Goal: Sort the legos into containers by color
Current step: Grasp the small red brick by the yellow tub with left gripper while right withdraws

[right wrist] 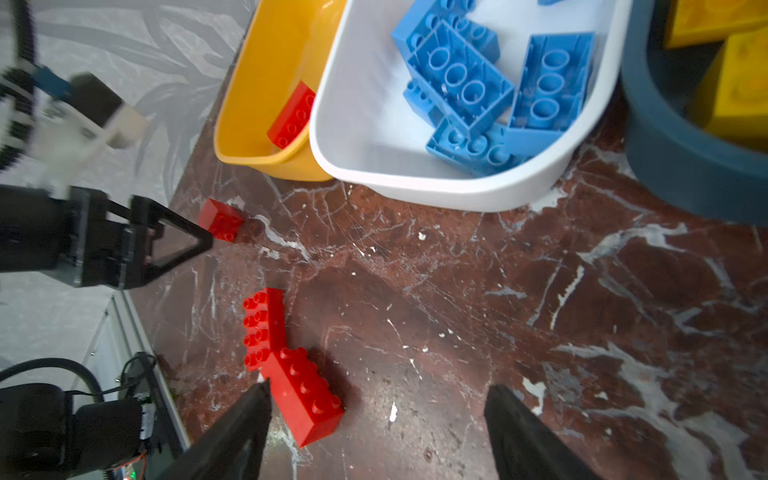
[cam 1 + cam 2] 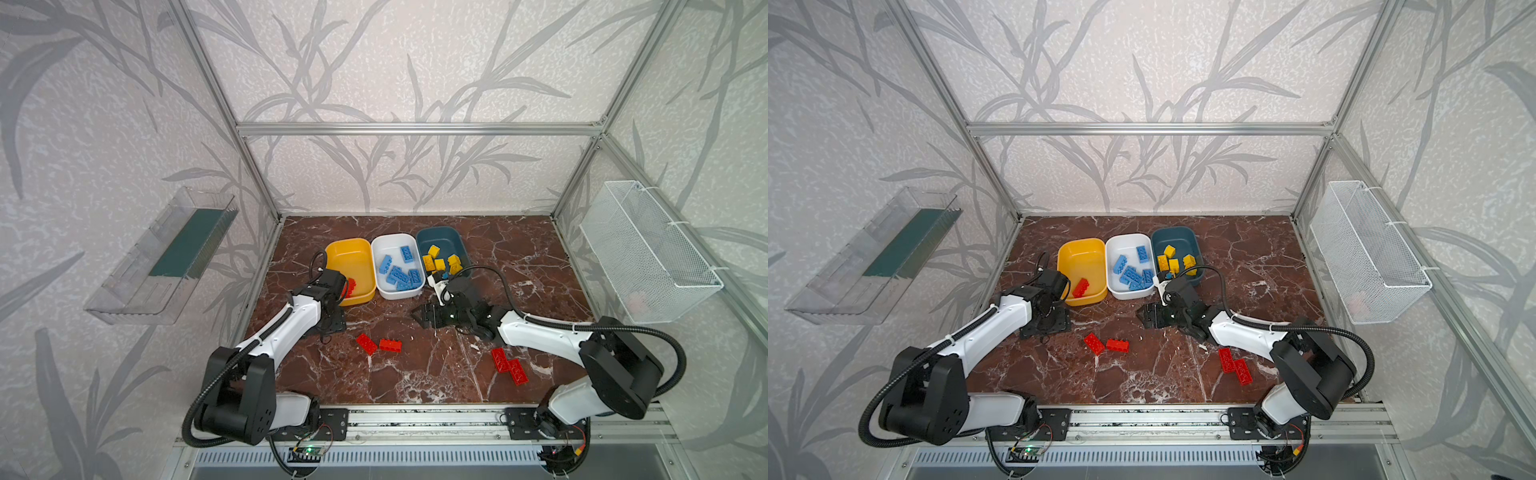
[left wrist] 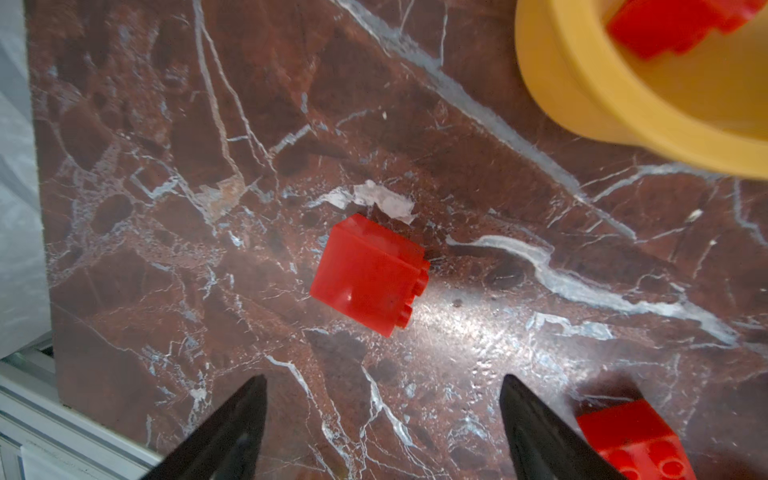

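Table: red-brown veined marble top (image 2: 415, 382), with three tubs side by side in a row at the back.
Yellow tub (image 2: 349, 257): leftmost in both top views. It holds one red brick (image 2: 1080, 287) near its front wall.
White tub (image 2: 399, 294): middle of the row. It holds the blue bricks (image 2: 400, 271), heaped and overlapping.
Teal tub (image 2: 438, 237): rightmost. It holds the yellow bricks (image 2: 441, 262).
Small red brick (image 3: 370, 274): on the marble, lying on its side with studs facing sideways, near the yellow tub's front corner.
Left gripper (image 3: 382, 378): jaws spread wide with nothing between them. It points down at the small red brick, which lies just ahead of the tips. In the right wrist view one fingertip (image 1: 203, 240) sits just beside the brick, but contact cannot be judged.
Right gripper (image 1: 380, 386): jaws apart and empty, low over the marble in front of the white tub.
Centre red pair (image 2: 390, 345): two long bricks on the table between the arms, meeting at a corner.
Right red pair (image 2: 517, 371): two long bricks touching, beside the right forearm.
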Robot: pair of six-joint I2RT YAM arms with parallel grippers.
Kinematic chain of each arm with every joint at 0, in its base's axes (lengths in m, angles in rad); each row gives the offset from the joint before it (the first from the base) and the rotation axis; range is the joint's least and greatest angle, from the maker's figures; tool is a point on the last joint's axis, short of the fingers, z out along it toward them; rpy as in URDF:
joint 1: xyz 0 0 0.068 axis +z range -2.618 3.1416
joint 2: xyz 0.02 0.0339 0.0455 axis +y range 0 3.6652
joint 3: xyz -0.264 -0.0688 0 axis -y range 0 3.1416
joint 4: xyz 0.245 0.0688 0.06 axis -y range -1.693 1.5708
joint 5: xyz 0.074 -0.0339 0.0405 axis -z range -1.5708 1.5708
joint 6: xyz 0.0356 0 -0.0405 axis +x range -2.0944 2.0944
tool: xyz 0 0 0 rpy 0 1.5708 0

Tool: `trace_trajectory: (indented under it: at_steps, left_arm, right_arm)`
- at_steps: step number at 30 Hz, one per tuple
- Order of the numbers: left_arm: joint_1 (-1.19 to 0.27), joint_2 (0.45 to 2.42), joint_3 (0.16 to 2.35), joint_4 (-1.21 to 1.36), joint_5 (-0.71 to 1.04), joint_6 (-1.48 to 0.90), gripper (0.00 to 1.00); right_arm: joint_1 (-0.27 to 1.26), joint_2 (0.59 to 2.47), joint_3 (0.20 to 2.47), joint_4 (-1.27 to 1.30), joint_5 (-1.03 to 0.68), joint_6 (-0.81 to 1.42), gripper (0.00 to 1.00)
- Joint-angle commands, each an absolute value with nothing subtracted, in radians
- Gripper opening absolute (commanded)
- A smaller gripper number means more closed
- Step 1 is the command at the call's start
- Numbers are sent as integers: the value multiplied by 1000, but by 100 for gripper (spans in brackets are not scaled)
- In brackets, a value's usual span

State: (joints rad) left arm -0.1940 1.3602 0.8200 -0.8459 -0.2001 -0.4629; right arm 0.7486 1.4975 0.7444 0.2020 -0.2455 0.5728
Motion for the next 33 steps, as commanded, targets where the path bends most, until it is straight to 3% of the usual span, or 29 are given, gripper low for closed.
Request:
trace_trajectory:
  at_steps: [1, 12, 33]
  left_arm:
    - [-161, 1391, 841, -841, -165, -445, 87]
    - [-63, 1550, 910, -873, -94, -435, 76]
    - [58, 1619, 933, -879, -131, -502, 58]
  right_arm:
    - [728, 1458, 714, 237, -268, 596, 82]
    - [686, 1448, 688, 278, -315, 630, 82]
    - [663, 1455, 671, 310, -343, 664, 81]
